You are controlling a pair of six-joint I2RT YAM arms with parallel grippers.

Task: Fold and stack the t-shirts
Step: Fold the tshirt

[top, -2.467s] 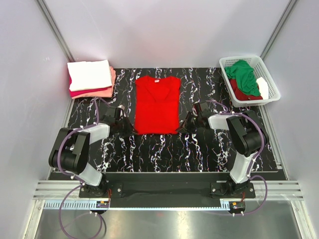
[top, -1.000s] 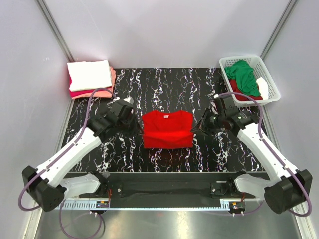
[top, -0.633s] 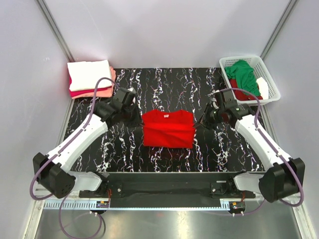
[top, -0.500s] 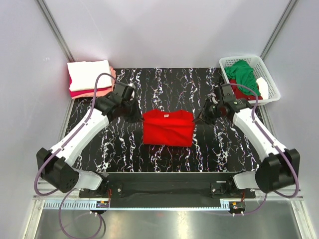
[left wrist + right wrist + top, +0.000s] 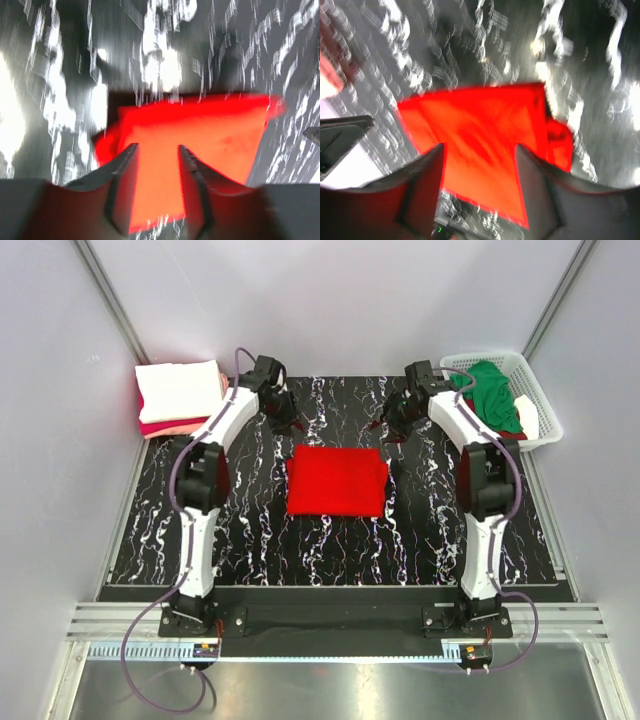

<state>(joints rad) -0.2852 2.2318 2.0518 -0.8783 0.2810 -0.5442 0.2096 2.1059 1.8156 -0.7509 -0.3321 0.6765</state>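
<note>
Left tool (image 5: 157, 149) and right tool (image 5: 479, 148) both extended far forward, jaws apart.

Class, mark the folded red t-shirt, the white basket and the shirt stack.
folded red t-shirt (image 5: 337, 481), top view, centre of cloth.
white basket (image 5: 462, 364), top view, far rim.
shirt stack (image 5: 178, 390), top view, white top shirt.

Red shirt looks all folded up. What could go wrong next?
1. A lump of cloth pokes out at one side of the red shirt, so the fold might slip open when the left pincer and the right pincer, both open, lift it.
2. The right arm passes close to the green shirt heaped in the basket and might snag it.
</note>
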